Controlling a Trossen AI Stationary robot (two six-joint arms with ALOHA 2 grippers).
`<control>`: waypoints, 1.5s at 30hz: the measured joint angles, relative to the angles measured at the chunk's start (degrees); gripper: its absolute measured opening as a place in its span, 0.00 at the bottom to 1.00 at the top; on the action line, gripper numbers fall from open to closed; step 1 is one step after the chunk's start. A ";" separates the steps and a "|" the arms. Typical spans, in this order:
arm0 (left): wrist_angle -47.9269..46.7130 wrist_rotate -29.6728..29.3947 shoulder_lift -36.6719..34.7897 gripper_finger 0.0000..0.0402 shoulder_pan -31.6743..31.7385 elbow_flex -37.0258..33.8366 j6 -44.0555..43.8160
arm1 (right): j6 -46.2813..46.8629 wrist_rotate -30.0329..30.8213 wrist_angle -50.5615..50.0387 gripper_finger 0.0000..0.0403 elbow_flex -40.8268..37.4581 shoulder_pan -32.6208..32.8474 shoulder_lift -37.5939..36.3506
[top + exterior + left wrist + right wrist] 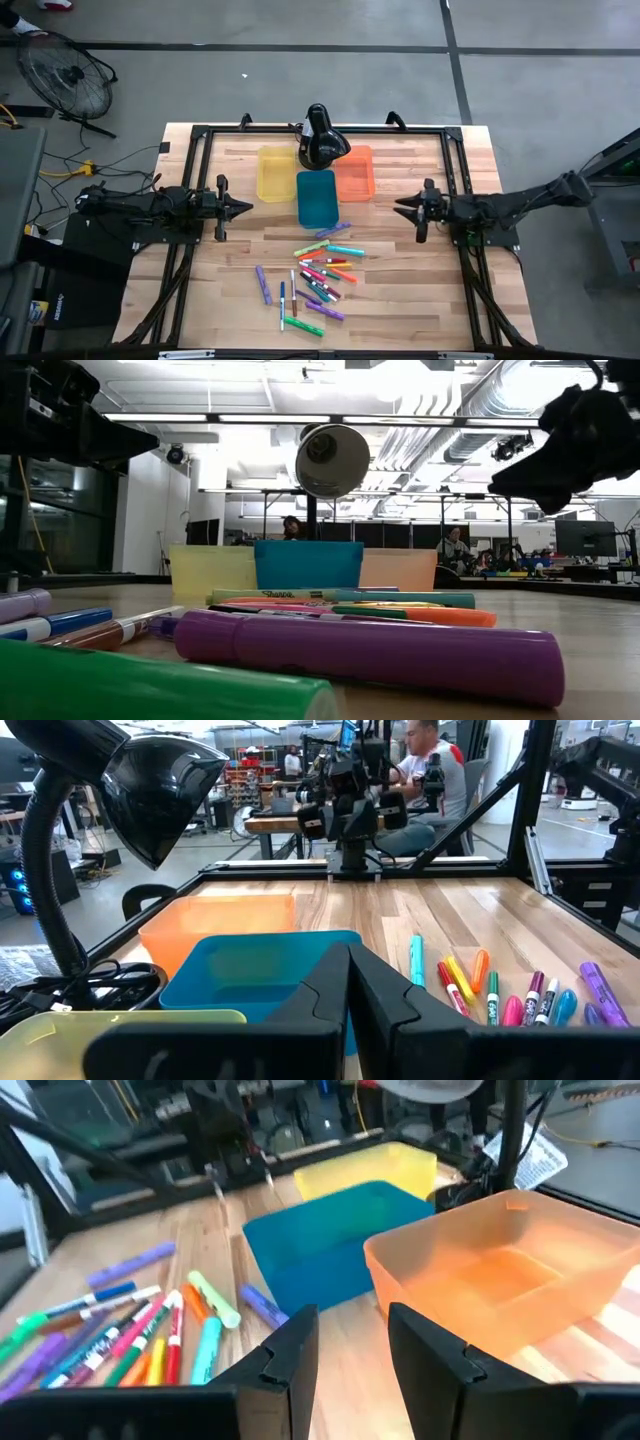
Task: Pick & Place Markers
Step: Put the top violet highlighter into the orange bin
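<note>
In the high view, 3 bins (pixel 316 183) stand side by side in the upper middle of the table (pixel 400 290), the centre one set lower in the frame; a lamp (pixel 320 137) sits just above them; the markers (pixel 315 276) lie scattered below the bins, in the lower middle; the left gripper (pixel 243 208) hangs at left of the bins, the right gripper (pixel 402 208) at right, both well apart from the markers.

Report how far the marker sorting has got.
Done: nothing visible; the yellow bin, blue bin and orange bin show no markers inside. In hand: nothing; the left gripper is shut and empty at the left side of the table, the right gripper stands open at the right side. Left: all the markers, scattered on the table in front of the bins.
</note>
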 joint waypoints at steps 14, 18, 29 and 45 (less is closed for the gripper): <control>0.00 0.00 0.01 0.00 0.01 0.00 0.00 | -7.47 -4.82 -9.88 0.28 18.68 -2.43 28.29; 0.00 0.00 -0.01 0.00 0.01 0.00 0.00 | -8.91 -9.19 -10.27 0.28 22.66 -3.48 34.52; 0.00 0.00 0.01 0.00 0.00 0.00 0.00 | -10.03 -16.22 -16.95 0.28 31.78 -6.10 46.64; 0.00 0.00 -0.01 0.00 0.01 0.00 0.00 | -16.40 -17.50 -30.29 0.35 41.53 -7.54 56.42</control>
